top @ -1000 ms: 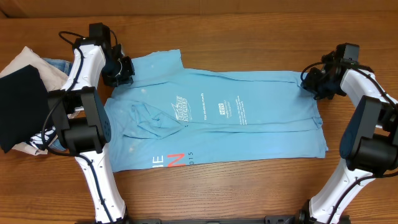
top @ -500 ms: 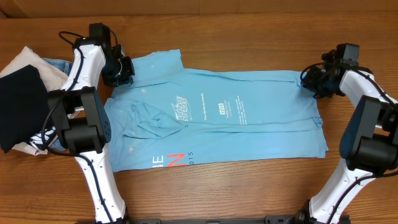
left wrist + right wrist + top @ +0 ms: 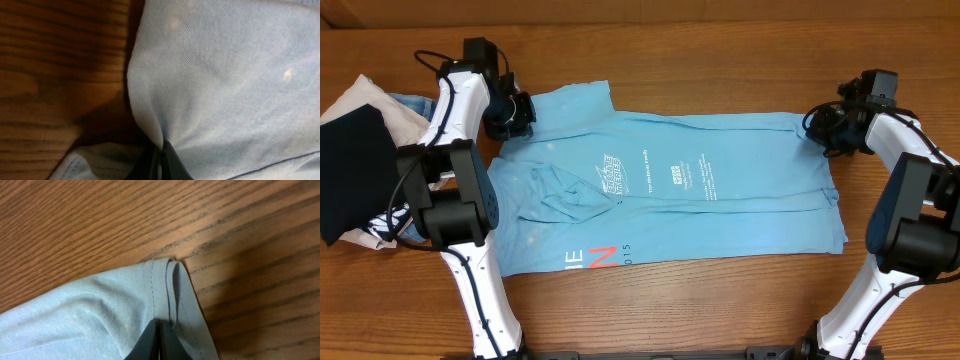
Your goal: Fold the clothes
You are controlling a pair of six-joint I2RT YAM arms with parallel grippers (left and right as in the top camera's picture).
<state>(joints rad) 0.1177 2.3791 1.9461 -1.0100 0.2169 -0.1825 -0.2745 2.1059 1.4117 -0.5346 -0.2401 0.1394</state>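
The light sky-blue T-shirt lies spread across the wooden table, with white lettering at its middle and red-pink letters near its front left edge. My left gripper is at the shirt's far left corner, shut on the shirt fabric. My right gripper is at the far right corner, shut on the stitched hem. In both wrist views the jaws, left and right, are pressed together with cloth pinched between them.
A pile of other garments lies at the left edge: a black one on top of beige and denim pieces. Bare wooden table runs along the far side and the front.
Almost nothing differs. The left gripper stays shut and the right one has closed at the shirt's far corners, each shifted only slightly.
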